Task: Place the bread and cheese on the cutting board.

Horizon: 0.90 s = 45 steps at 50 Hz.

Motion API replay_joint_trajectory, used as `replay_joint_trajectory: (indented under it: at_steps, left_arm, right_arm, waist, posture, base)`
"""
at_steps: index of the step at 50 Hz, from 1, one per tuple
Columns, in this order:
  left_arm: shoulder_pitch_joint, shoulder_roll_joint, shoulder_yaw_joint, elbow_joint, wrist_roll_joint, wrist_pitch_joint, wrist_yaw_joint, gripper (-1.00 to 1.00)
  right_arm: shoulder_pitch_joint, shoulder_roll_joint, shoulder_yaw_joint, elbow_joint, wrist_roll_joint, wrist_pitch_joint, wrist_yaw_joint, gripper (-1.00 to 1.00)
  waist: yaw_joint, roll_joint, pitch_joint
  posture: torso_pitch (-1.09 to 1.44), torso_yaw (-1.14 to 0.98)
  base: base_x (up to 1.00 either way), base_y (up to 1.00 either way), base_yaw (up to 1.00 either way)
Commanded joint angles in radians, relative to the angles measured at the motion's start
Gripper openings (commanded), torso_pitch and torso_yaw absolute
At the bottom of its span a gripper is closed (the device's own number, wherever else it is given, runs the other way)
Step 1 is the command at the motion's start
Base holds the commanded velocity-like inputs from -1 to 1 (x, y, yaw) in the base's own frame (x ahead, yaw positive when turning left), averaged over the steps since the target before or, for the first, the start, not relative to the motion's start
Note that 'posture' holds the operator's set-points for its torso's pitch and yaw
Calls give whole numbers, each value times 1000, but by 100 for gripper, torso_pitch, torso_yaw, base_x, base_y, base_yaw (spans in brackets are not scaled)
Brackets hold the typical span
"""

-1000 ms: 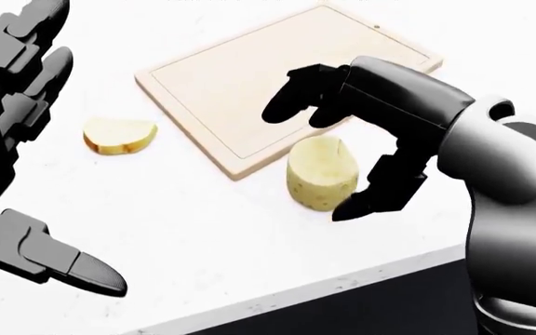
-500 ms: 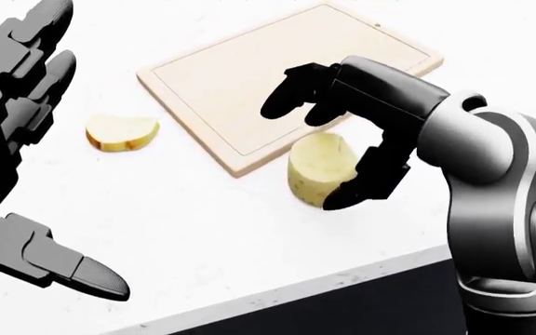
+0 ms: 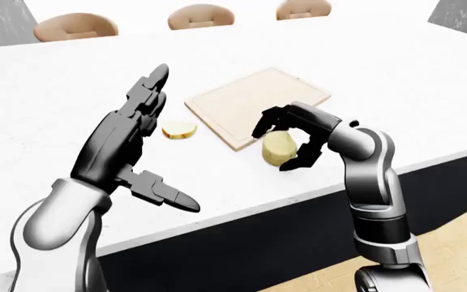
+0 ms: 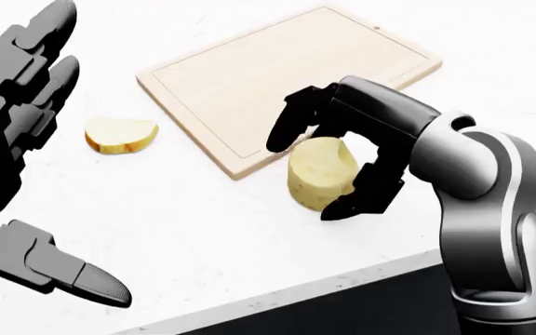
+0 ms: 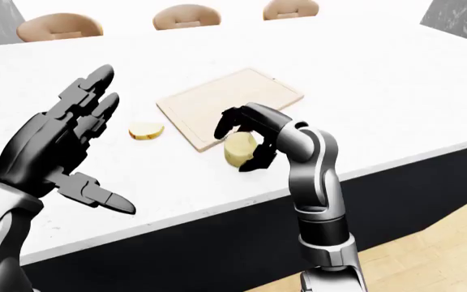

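— What has changed?

— Since a second ago my right hand [image 4: 328, 164] has dropped lower and closer round the cheese [image 4: 321, 172]; before, its upper fingers hung over the board [image 4: 249, 77], and now they curl down at the cheese's top left. Cheese, bread and board lie where they did.

— Where is the cheese?

— On the white counter [image 4: 203, 230], standing upright just beside the board's near edge in the head view, not on it. It is a pale yellow round chunk with small holes.

— Are you holding it?

— Not closed on it. My right fingers are spread: two arch above and left of the cheese, the thumb [image 4: 361, 199] reaches under its lower right side. Whether the thumb touches it, I cannot tell.

— And the bread?

— The bread [image 4: 119, 134], a slice with a brown crust, lies flat on the counter to the left of the board, apart from it.

— Your other hand?

— My left hand [image 3: 128, 146] is raised off the counter at the left, palm open, fingers straight and fanned upward, thumb pointing to the right. It holds nothing.

— Anything beyond?

— Three tan chair backs [image 3: 201, 15] past the counter's far edge, in the left-eye view.
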<state>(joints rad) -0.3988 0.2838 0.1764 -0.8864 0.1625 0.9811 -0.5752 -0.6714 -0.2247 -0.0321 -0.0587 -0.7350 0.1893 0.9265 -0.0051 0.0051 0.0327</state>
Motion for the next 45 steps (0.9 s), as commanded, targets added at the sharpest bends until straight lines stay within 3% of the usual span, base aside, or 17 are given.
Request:
replay_joint_trajectory:
  at_steps: [1, 3, 4, 6, 22, 25, 28, 31, 32, 39, 42, 45]
  left_arm:
    - [-20, 7, 11, -24, 4, -25, 7, 100]
    - [-17, 6, 11, -32, 3, -21, 6, 100]
    - [-18, 6, 11, -35, 2, -18, 5, 100]
    - [-16, 4, 12, -36, 0, -21, 6, 100]
    - [-43, 31, 8, 0, 22, -42, 2, 100]
    - [-60, 65, -9, 70, 69, -118, -15, 100]
    - [-132, 120, -21, 258, 160, -270, -32, 100]
    - [-250, 155, -25, 485, 242, -442, -52, 100]
    - [-315, 164, -29, 575, 268, -485, -45, 100]
    - [-449, 166, -30, 769, 330, -599, -71, 100]
    - [-445, 203, -51, 849, 366, -731, -145, 100]
    - [-519, 247, -57, 992, 438, -904, -168, 100]
  right_arm:
    - [-27, -6, -8, -32, 4, -10, -10, -47]
    - [-30, -6, -10, -34, 4, -6, -9, -52]
    - [-32, -7, -10, -36, 5, -4, -8, -76]
    - [-34, -8, -11, -40, 7, -3, -9, -100]
    - [-143, -70, -47, -104, 95, 40, 19, -100]
    - [-152, -78, -51, -106, 102, 44, 14, -100]
    - [-144, -85, -54, -122, 110, 51, 18, -100]
    - [-153, -81, -62, -142, 117, 72, 4, -100]
    - [-162, -94, -70, -140, 137, 8, -35, -100]
    - [-150, -111, -66, -182, 151, 72, 47, -100]
    - [-161, -120, -73, -166, 155, 56, 24, -100]
    - [-156, -127, -76, -170, 151, 71, 23, -100]
  waist:
    - [0, 1, -22]
    - [0, 1, -23]
    - [0, 1, -23]
    - [0, 1, -23]
    - [0, 1, -15]
    - [0, -1, -15]
    - [2, -1, -15]
    - [6, -1, -15]
    - [6, -2, -15]
    - [2, -6, -14]
    - [1, -6, -15]
    - [3, -5, -17]
  posture:
    - [0, 0]
    - [0, 0]
    - [0, 0]
    - [0, 0]
    - [0, 0]
    - [0, 0]
    - [0, 0]
    - [0, 0]
    - [0, 0]
    - [0, 0]
    - [0, 0]
    - [0, 0]
  base:
    - [0, 0, 0]
    - [0, 0, 0]
    - [0, 0, 0]
    - [0, 0, 0]
    - [0, 0, 0]
    - [0, 0, 0]
    - [0, 0, 0]
    - [0, 0, 0]
    - [0, 0, 0]
    - [0, 0, 0]
    - [0, 0, 0]
    - [0, 0, 0]
